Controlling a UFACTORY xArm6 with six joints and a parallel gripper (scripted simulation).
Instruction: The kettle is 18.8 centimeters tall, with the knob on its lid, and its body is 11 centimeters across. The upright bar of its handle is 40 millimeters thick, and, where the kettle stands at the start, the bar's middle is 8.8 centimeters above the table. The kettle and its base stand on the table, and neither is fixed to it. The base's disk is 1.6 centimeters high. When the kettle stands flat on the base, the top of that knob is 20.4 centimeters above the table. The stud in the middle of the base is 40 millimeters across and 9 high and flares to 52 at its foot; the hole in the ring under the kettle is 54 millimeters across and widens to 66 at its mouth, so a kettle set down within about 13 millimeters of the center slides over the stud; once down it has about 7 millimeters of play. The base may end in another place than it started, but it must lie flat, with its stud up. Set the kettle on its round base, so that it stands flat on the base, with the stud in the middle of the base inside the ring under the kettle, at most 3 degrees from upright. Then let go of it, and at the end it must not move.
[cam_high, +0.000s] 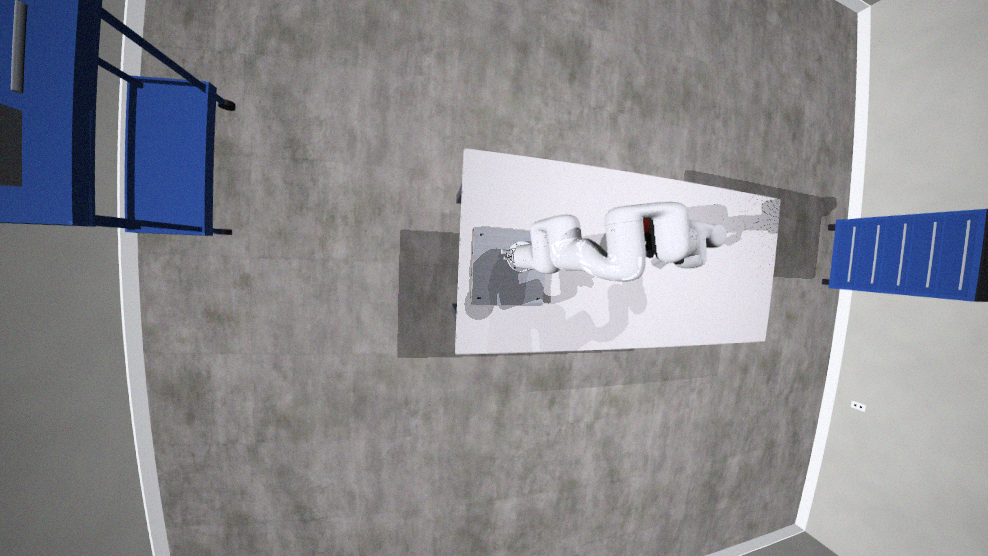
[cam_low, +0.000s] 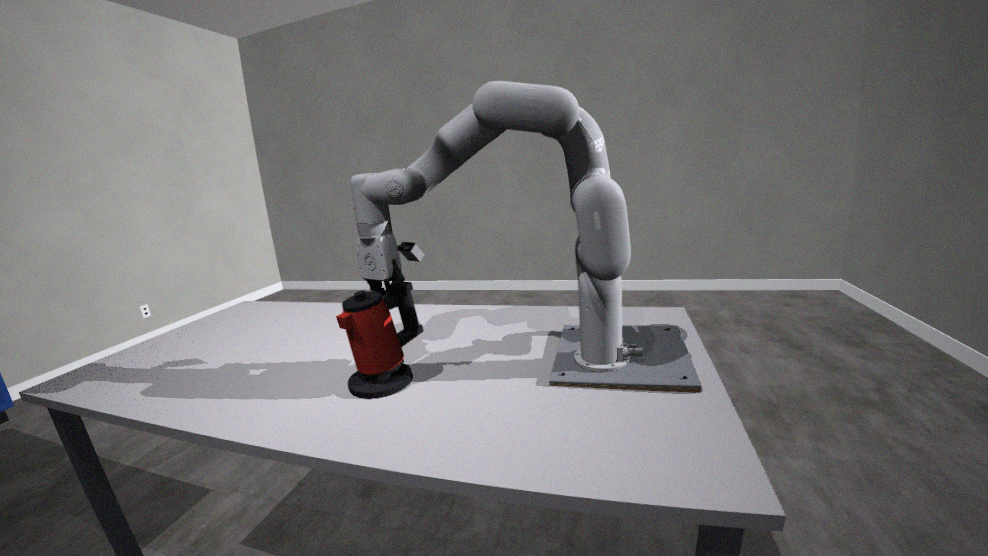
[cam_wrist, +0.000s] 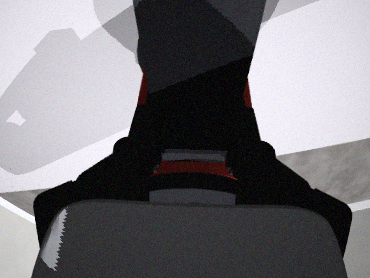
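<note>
A red kettle (cam_low: 371, 338) stood slightly tilted on its round base (cam_low: 379, 382); behind the kettle, the hand (cam_low: 401, 304) gripped its handle; seating and release apparently remained

The red kettle (cam_low: 373, 340) on its round base (cam_low: 380, 382) and the gripper (cam_low: 402, 311) clamped on its handle block the table's (cam_low: 483, 442) middle. The base plate (cam_low: 680, 381) fills the right end. Open surface runs along the near edge and left end.
</note>
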